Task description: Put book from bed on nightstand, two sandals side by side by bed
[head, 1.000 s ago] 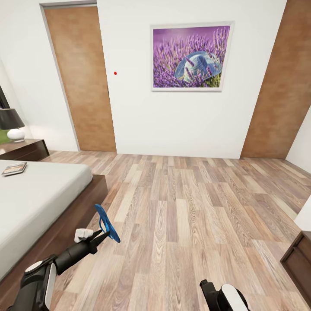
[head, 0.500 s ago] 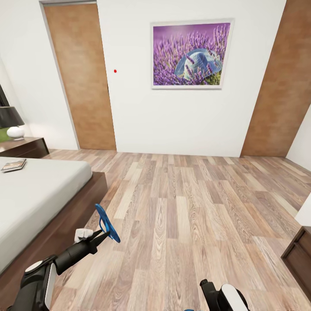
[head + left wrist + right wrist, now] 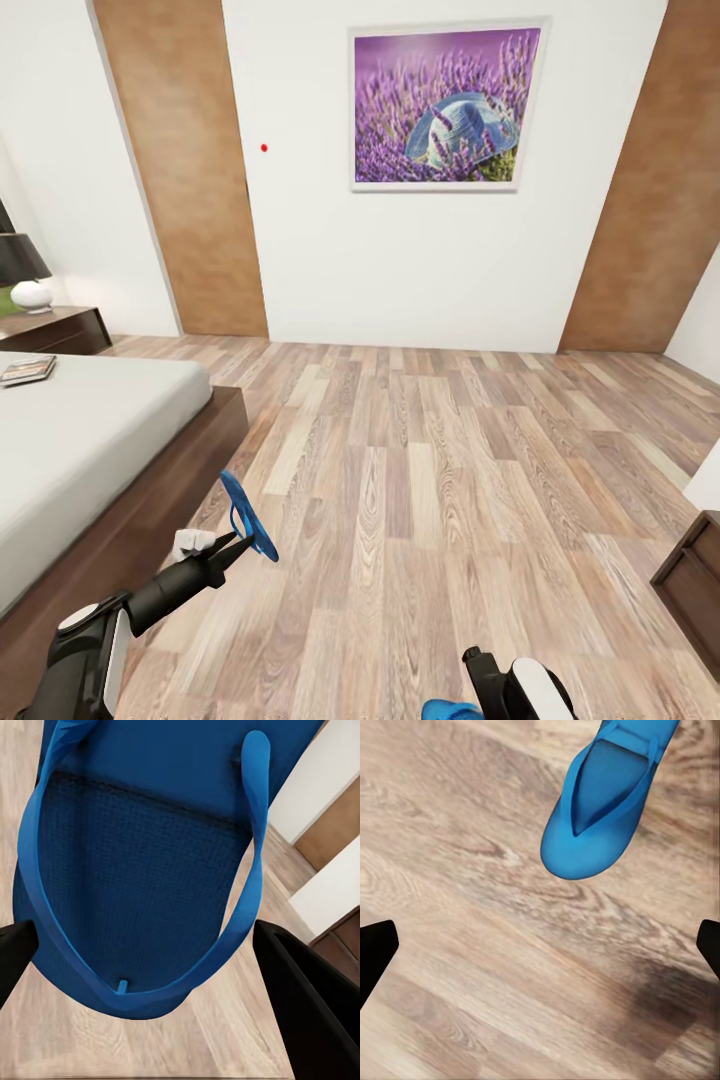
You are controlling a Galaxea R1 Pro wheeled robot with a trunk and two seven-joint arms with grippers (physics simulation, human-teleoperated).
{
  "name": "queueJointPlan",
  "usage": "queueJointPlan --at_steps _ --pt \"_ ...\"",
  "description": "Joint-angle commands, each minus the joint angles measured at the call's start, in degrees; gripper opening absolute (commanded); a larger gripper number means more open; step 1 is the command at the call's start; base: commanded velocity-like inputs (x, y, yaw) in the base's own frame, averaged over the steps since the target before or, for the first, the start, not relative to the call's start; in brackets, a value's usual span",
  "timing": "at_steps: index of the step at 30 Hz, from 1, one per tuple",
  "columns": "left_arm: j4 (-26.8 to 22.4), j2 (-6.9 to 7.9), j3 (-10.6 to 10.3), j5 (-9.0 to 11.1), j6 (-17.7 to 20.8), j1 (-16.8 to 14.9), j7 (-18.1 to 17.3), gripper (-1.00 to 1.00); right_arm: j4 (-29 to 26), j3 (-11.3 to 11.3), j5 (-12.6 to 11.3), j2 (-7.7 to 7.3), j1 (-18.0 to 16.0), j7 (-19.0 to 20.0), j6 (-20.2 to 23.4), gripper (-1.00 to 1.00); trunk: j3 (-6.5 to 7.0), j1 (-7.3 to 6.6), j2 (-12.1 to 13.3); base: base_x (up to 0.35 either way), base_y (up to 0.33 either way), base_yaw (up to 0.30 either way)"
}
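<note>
- The whole head view slid between the earlier pictures and this one: the painting (image 3: pixel 447 107) and doors sat higher in frame and the bed (image 3: pixel 95 440) shifted, so your camera moved, not the furniture. Your left arm kept the same pose in frame.
- A blue edge appeared at the bottom of the head view beside your right hand (image 3: pixel 490 668); I take it as the second sandal (image 3: pixel 604 802), now within reach, which suits pairing the two.
- Your left hand (image 3: pixel 232 548) held the first sandal (image 3: pixel 246 517) off the floor (image 3: pixel 450 480), just off the bed's foot corner, its fingers closed on the sole.
- That sandal stood on edge, its long axis rising up and tilting toward the bed, straps facing the wrist camera.
- The second sandal lay flat on the floor, strap side up, its rounded end pointing toward your right hand's open fingers (image 3: pixel 376 949), which were spread wide and held nothing.
- The book (image 3: pixel 27 371) lay flat on the bed near the nightstand (image 3: pixel 55 330), not yet moved.
</note>
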Motion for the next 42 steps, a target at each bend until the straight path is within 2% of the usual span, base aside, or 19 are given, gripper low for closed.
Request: queueJointPlan --at_steps 1,42 --pt "-0.1 -0.08 0.2 -0.3 0.6 -0.1 -0.4 -1.0 -0.1 -0.2 -0.1 0.05 0.0 -0.3 0.4 1.0 -0.29 0.01 0.0 0.0 0.0 0.0" --pt "-0.1 0.01 0.2 -0.3 0.6 -0.1 -0.5 -1.0 0.0 -0.2 -0.1 0.05 0.0 -0.2 0.2 1.0 -9.37 1.07 -0.6 0.0 0.0 0.0"
